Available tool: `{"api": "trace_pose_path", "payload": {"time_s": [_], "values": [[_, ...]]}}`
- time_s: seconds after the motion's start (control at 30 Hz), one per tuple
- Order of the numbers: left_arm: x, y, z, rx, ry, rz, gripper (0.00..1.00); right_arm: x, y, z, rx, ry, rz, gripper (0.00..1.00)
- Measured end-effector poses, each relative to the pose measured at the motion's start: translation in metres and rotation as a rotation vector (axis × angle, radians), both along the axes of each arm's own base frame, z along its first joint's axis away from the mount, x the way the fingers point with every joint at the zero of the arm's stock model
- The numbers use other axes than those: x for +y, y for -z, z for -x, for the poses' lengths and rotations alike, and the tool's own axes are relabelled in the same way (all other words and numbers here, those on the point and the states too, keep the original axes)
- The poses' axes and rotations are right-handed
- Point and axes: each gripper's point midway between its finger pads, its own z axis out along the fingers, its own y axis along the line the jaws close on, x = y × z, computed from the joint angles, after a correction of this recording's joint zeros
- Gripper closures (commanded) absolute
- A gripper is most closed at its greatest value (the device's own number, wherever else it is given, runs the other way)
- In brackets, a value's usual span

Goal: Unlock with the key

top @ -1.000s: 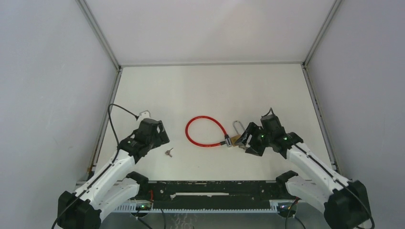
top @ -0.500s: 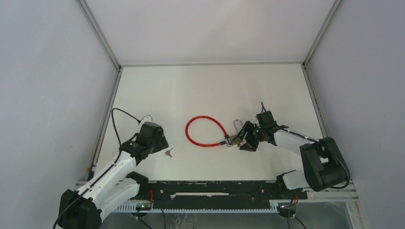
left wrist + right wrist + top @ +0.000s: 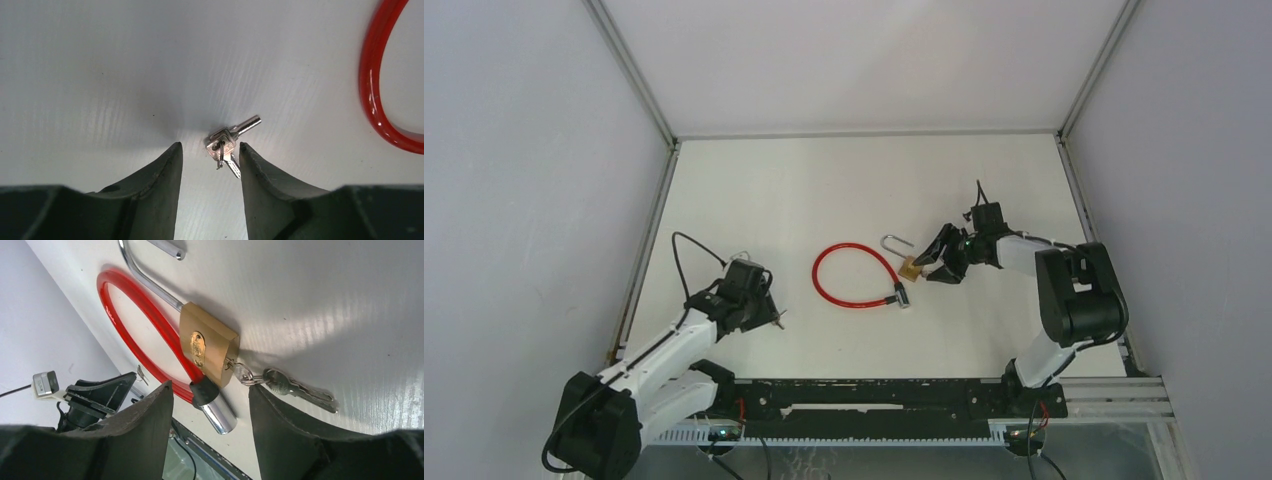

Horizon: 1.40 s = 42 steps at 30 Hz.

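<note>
- Table (image 3: 864,180): white, all task items on its near half.
- Red cable (image 3: 367,85): loop lying flat mid-table. Its metal end cap (image 3: 220,415) sits just beside the padlock (image 3: 207,347) body.
- R gripper (image 3: 210,386): low over the padlock, jaws approx half apart, nothing held. Fingers straddle the lock's keyway end w/o visible contact.
- L gripper (image 3: 210,145): down at table level, jaws narrow-ish but w/ a gap, holding nothing. Loose keys (image 3: 223,145) sit in that gap, closer to the finger on the view's right, poss. touching it; can't tell.
- Padlock: brass, flat on the table, just right of the loop in top view. Shackle (image 3: 150,283) points away from R gripper, its free end clear of the body, so the lock looks open already (judgement only).
- Key bunch (image 3: 287,385): one key appears seated in the keyway, the rest trail on a ring to the side.
- Loose keys: small ringed pair, left of the loop, well apart from the padlock. One blade points ahead & toward the cable, the other back toward the wrist.
- Relation that matters: L gripper is far nearer the loose keys. The padlock lies to their right, past the loop, at R gripper. Keys sit off-centre in the gap, so they may skid as the jaws close.
</note>
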Motion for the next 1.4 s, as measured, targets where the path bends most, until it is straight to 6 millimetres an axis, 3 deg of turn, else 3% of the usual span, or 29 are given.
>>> {"api": "trace_pose_path", "payload": {"time_s": [0.2,0.5,0.6,0.7,0.87,1.17,1.4], "values": [[-0.002,0.009,0.004,0.046,0.011,-0.005,0.56,-0.013,-0.016,-0.008,-0.048,-0.012,0.024,0.36],[-0.015,0.011,-0.002,0.034,0.052,0.001,0.59,-0.048,-0.079,0.007,-0.206,0.031,0.084,0.35],[-0.021,0.011,-0.004,0.039,0.074,-0.004,0.67,-0.051,-0.101,0.02,-0.261,0.035,0.095,0.35],[-0.029,0.012,-0.006,0.042,0.088,0.001,0.87,-0.053,-0.117,0.032,-0.302,0.043,0.1,0.35],[-0.04,0.012,-0.008,0.039,0.099,0.029,1.0,-0.055,-0.138,0.061,-0.357,0.064,0.1,0.35],[-0.052,0.005,0.003,0.002,0.148,0.076,1.0,-0.056,-0.143,0.111,-0.367,0.08,0.099,0.35],[-0.057,-0.023,0.0,-0.134,0.166,0.16,1.0,-0.053,-0.138,0.139,-0.356,0.09,0.074,0.35]]}}
